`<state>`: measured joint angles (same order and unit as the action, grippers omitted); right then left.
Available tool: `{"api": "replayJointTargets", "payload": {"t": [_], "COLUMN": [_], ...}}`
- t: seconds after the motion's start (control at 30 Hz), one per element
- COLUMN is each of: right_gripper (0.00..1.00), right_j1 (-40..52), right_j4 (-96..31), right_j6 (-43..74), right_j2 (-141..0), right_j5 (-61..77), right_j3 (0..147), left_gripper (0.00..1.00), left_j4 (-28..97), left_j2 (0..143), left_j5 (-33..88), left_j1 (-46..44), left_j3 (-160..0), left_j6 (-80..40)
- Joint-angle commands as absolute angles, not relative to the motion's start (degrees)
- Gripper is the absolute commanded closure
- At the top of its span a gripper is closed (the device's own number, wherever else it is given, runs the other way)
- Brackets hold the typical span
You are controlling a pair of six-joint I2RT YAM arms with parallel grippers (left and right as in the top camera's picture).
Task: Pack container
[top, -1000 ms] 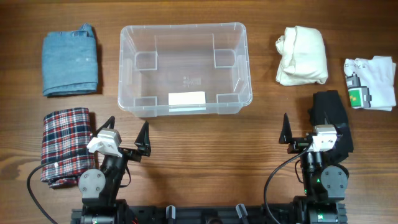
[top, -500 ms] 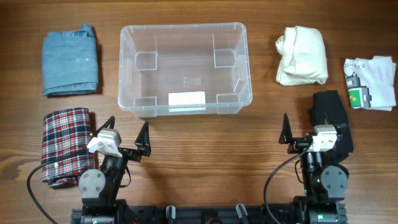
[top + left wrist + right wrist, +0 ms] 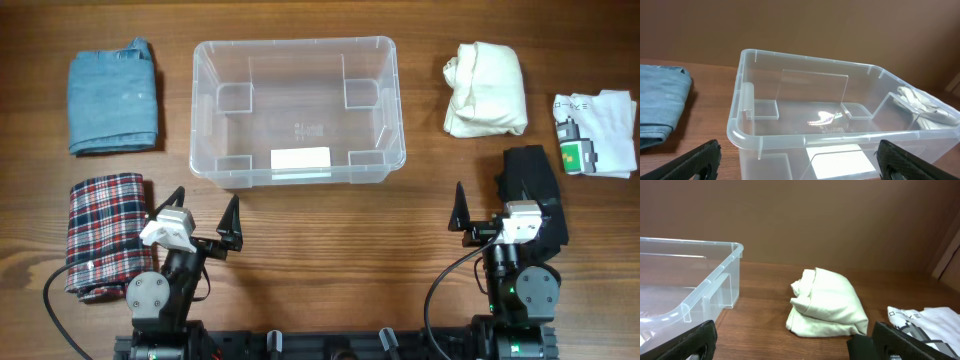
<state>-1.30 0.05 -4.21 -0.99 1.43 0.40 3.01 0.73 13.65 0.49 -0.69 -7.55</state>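
As the overhead view shows, the container (image 3: pixel 295 43) sits on the table (image 3: pixel 340 230), the left gripper (image 3: pixel 206 214) and right gripper (image 3: pixel 483 214) apart from it, jaws spread (holding nothing). Left wrist: the container is straight ahead. Right wrist: a cream folded cloth (image 3: pixel 827 302) lies beside the container.

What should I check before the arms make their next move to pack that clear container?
1. Container empty, top open: ok.
2. Left gripper open, holding nothing: ok.
3. Right gripper open, holding nothing: ok.
4. Plaid cloth folded, lying near the left gripper: ok.
5. Black garment neatly folded: cannot tell, the right gripper partly covers it.
6. Blue cloth, cream cloth and white printed shirt lying apart from the container: ok.
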Motion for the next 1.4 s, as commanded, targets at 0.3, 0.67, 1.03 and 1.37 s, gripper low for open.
{"api": "replayJointTargets", "payload": {"t": [0.3, 0.67, 1.03, 1.37], "right_gripper": [0.00, 0.00, 0.00, 0.00], "right_j1": [-1.6, -1.6, -1.6, -1.6], "right_j4": [0.4, 1.3, 19.2, 17.0], "right_j6": [-4.5, -7.0, -7.3, -13.6], "right_j2": [-0.8, -0.8, -0.8, -12.2], "right_j5": [1.0, 1.0, 6.7, 7.4], "right_j3": [0.3, 0.3, 1.2, 17.5], "left_gripper": [0.00, 0.00, 0.00, 0.00], "left_j4": [3.0, 3.0, 3.0, 3.0], "left_j2": [0.4, 0.4, 0.4, 0.4], "left_j5": [14.5, 14.5, 14.5, 14.5], "left_j1": [0.9, 0.9, 0.9, 0.9], "left_j3": [-0.3, -0.3, -0.3, -0.3], "left_j6": [-6.4, -6.4, -6.4, -6.4]}}
